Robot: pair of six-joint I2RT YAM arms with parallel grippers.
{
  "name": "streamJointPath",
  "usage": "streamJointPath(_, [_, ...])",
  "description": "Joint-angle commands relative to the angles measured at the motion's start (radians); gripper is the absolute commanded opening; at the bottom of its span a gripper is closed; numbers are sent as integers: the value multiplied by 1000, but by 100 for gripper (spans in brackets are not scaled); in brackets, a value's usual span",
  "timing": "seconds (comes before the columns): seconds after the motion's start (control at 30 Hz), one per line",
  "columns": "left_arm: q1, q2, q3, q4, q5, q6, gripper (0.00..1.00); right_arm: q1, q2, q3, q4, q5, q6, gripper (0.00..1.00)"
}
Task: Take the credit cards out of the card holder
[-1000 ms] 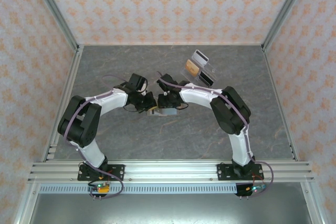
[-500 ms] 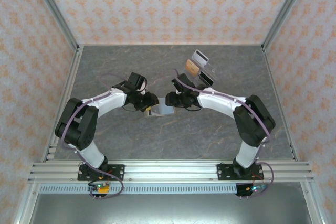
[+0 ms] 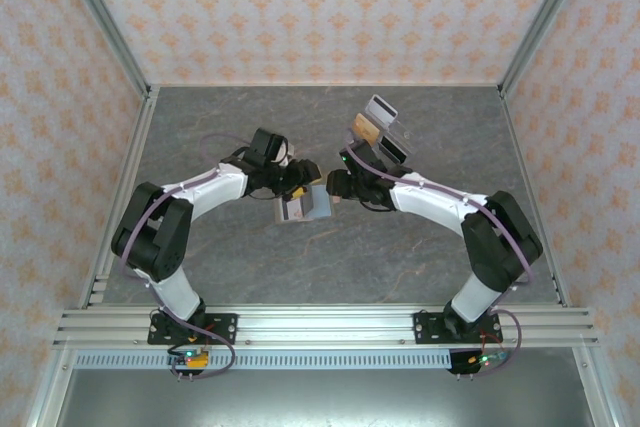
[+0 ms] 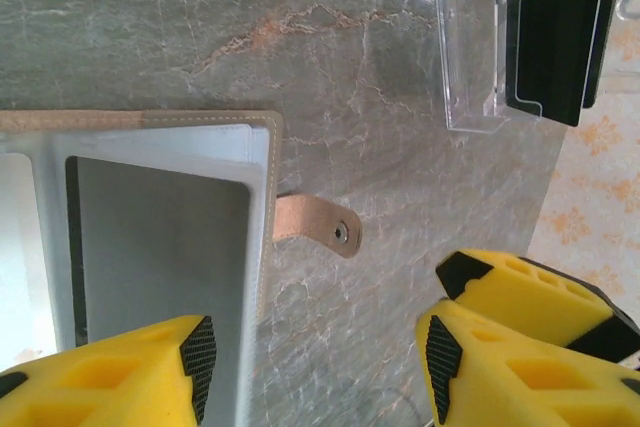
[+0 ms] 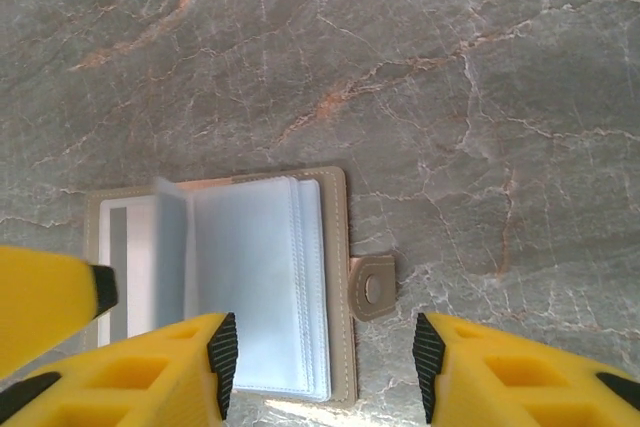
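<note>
Left jaws newly apart over stitched taupe card holder (image 3: 303,208), glossy sleeves (image 5: 255,277).

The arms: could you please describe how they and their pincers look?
Left arm and right arm: white shells, black joints, a purple cable along each. Left pincer and right pincer: yellow fingers with black textured pads.

Clear acrylic stand (image 3: 385,132) rests on grey marbled table (image 3: 250,267); patterned walls (image 3: 320,7).
</note>
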Motion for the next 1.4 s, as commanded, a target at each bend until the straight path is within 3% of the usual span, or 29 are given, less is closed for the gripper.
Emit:
streamJointPath(0.0, [-3,11,22,33,-33,-41,61,-3,-21,1,40,-30,-42,51])
streamJointPath(0.23, [6,2,15,-18,-80,-12,59,-4,17,21,52,-109,-57,45])
streamJointPath(0.37, [31,-27,-43,-44,-135,3,51,5,77,66,21,-153,-68,36])
streamJointPath(0.77, [44,-3,-104,-3,-89,10,34,46,232,176,-87,-131,-73,32])
streamJointPath(0.93, [43,35,-105,45,-29,5,32,46,265,207,-133,-87,-77,32])
streamJointPath(1.37, [44,80,-103,41,-23,16,29,46,313,229,-150,-118,-79,24])
